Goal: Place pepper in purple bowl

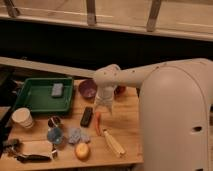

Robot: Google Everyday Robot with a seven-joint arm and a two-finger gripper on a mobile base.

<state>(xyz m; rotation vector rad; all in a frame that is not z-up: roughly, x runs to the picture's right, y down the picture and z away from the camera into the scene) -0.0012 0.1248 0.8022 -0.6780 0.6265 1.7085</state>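
The white arm [145, 75] reaches from the big body [175, 120] toward 9 o'clock and bends at the wrist [107, 77]. The tool [103, 110] hangs just below that wrist, pointing toward 6 o'clock.

Pincer [104, 103] a pale blur just over the pepper [98, 122], dark red bowl [120, 90] at its two o'clock mostly behind the arm [131, 77], robot body [175, 120] cut by right edge
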